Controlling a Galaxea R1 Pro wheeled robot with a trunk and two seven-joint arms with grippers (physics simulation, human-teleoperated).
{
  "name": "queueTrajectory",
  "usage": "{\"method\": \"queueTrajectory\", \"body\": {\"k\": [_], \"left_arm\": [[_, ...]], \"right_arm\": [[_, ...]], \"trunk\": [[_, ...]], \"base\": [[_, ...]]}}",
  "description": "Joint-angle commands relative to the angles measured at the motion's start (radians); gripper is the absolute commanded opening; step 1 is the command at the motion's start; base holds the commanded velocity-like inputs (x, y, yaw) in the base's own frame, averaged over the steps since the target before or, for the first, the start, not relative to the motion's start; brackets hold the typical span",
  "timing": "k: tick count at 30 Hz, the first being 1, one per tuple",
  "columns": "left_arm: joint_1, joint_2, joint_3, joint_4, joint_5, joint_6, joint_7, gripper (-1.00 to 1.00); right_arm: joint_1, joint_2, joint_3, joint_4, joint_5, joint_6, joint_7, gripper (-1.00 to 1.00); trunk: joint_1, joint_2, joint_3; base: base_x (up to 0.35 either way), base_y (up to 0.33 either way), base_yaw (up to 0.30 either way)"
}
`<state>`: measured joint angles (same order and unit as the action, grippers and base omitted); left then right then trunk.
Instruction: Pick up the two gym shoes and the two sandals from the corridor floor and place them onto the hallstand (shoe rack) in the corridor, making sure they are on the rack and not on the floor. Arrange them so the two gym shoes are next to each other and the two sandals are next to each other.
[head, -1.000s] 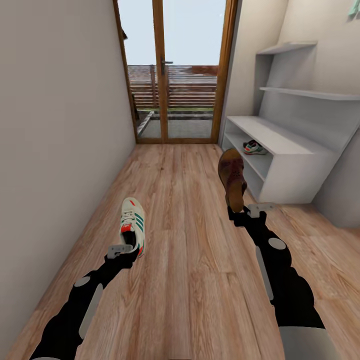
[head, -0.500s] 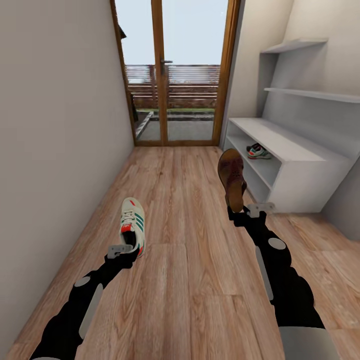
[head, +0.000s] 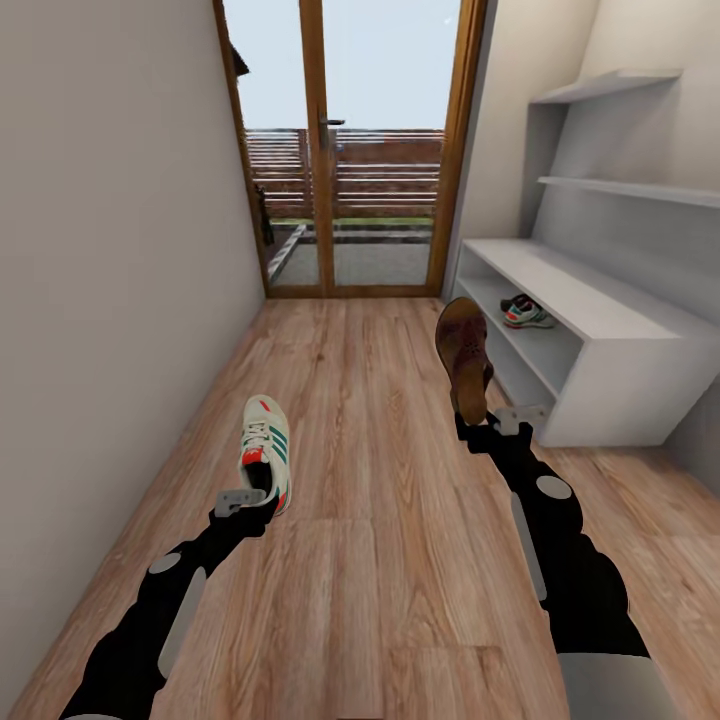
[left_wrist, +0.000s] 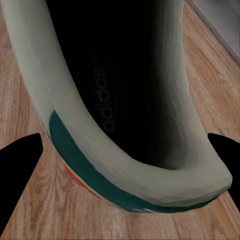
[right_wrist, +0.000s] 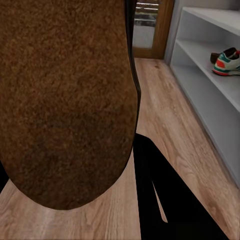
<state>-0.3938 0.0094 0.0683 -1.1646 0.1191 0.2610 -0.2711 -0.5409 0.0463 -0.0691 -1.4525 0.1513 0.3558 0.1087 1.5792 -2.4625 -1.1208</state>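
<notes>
My left gripper (head: 254, 498) is shut on the heel of a white gym shoe (head: 266, 449) with green stripes, held above the wood floor (head: 390, 540); the left wrist view looks into the shoe's dark opening (left_wrist: 125, 100). Held toe-up in my right gripper (head: 484, 424) is a dark brown sandal (head: 464, 355), whose sole (right_wrist: 65, 100) looms large in the right wrist view. The pale grey hallstand (head: 610, 345) stands ahead on the right. The second gym shoe (head: 525, 312) lies on its upper low shelf, with something dark brown just behind it (right_wrist: 223, 54).
A glass door with a wooden frame (head: 322, 150) closes the corridor's far end. A plain wall (head: 110, 250) runs along the left. The hallstand's stepped upper shelves (head: 620, 185) jut out at the right.
The view has slid, so the hallstand sits further right and a little nearer. Both arms hold their shoes in the same pose.
</notes>
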Motion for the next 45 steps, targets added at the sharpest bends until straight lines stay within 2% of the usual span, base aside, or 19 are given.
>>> {"method": "queueTrajectory", "body": {"k": [1,18,45], "left_arm": [[0.0,0.0,0.002,-0.001,0.011,0.009,-0.003,-1.0],[0.0,0.0,0.002,-0.001,0.011,0.009,-0.003,-1.0],[0.0,0.0,0.001,-0.001,0.011,0.009,-0.003,-1.0]], "right_arm": [[-0.001,0.001,-0.003,-0.002,0.007,0.006,0.009,-1.0],[-0.001,0.001,-0.003,-0.002,0.007,0.006,0.009,-1.0],[-0.001,0.001,-0.003,-0.002,0.007,0.006,0.009,-1.0]], "trunk": [[0.0,0.0,-0.001],[0.0,0.0,-0.001],[0.0,0.0,-0.001]], "base": [[0.347,0.0,0.0],[0.347,0.002,0.0],[0.347,0.069,0.0]]}}
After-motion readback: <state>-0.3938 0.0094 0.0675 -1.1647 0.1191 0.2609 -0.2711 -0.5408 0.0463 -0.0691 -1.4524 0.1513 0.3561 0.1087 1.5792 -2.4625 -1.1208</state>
